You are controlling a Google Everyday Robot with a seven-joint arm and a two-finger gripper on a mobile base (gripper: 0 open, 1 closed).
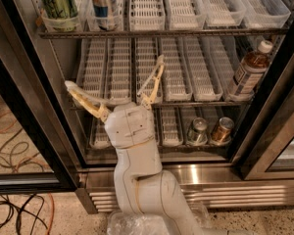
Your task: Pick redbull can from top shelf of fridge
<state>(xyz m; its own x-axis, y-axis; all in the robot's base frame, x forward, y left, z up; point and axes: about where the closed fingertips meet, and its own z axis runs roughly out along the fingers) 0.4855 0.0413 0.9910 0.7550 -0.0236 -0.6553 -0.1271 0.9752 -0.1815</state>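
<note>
fingers (pixel 83 98) spread wide, empty, at middle rack (pixel 210 103) | redbull can (pixel 102 4) above on top shelf (pixel 186 32)

Tops lost above the top shelf (pixel 186 32), trays masked below it

On the top shelf, the redbull can (pixel 102 4) and the green-patterned can (pixel 58 1) just beside it were cut off by the upper edge, lids unseen. The fridge (pixel 225 173) ran out of view at the top. Below the top shelf, the gripper (pixel 114 72), fingers spread wide, and its white arm (pixel 137 175) covered parts of the two lower racks' trays, and the arm ran off the bottom edge. Under the shelf's right end, a brown bottle (pixel 248 72) sat beside the black door frame (pixel 264 106), its label unreadable.
</note>
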